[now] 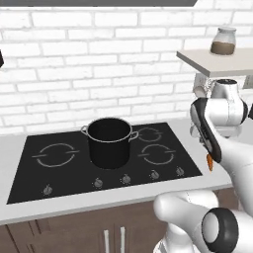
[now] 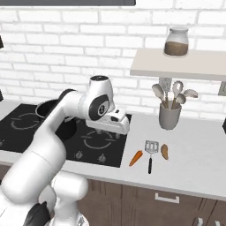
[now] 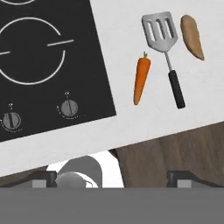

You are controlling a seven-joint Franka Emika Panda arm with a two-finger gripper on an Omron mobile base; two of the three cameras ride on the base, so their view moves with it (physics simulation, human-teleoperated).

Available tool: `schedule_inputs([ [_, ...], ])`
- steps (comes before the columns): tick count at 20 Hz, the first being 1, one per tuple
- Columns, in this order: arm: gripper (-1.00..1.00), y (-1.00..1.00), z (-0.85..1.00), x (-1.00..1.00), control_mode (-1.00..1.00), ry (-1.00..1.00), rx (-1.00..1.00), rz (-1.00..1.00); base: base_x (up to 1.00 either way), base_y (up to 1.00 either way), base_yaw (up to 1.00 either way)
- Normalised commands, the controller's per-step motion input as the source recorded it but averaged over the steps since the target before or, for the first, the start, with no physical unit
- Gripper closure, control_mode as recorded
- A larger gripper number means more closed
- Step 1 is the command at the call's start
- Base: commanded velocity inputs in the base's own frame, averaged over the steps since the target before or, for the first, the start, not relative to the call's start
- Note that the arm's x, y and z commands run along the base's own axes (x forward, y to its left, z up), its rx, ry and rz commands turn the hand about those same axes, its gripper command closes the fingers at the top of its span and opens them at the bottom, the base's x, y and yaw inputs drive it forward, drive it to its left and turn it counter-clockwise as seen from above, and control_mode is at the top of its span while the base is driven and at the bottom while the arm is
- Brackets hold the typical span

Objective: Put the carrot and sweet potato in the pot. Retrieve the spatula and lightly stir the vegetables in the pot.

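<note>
Judging the carrot (image 3: 141,79) first, we took it for a light, stiff, smooth-skinned root that could roll or slip between narrow fingers. The thick upper half near its stem end seemed the place to take hold, across its width, since the tapered tip offered little to pinch. In the hand view it lay ahead of the hand and a little to its right, flat on the tabletop (image 3: 131,127), apart from its neighbours.

Just right of the carrot lay the spatula (image 3: 165,52), its slotted grey head farther from us and its thin black handle pointing back toward the hand. We reckoned it rigid and light, best gripped on the handle, though it sat low against the surface. Past the spatula, farther right again, rested the sweet potato (image 3: 192,37), stubbier, probably heavier and firm, with a middle broad enough for a secure pinch.

The pot (image 1: 109,142) stood on the cooktop (image 3: 52,57), well off to the hand's left, with nothing visible inside it from the left base view.

Our hand (image 2: 112,124) hung above the stove's edge, fingers spread wide and holding nothing.
</note>
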Motion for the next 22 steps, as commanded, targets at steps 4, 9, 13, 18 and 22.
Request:
schedule_inputs([
  [4, -1.00, -0.93, -0.94, 0.01, -1.00, 0.07, 0.00, -0.21, 0.00, 0.00, 0.00],
  [9, -1.00, -0.70, -0.77, 0.20, -1.00, 0.00, 0.00, -0.18, 0.00, 0.00, 0.00],
  [13, -1.00, -0.42, -0.56, 0.50, -1.00, 0.00, 0.00, -0.12, 0.00, 0.00, 0.00],
  [18, -1.00, -0.04, -0.30, 0.59, -1.00, 0.00, 0.00, -0.02, 0.00, 0.00, 0.00],
  [22, -1.00, -0.02, -0.36, 0.54, -1.00, 0.00, 0.00, 0.00, 0.00, 0.00, 0.00],
])
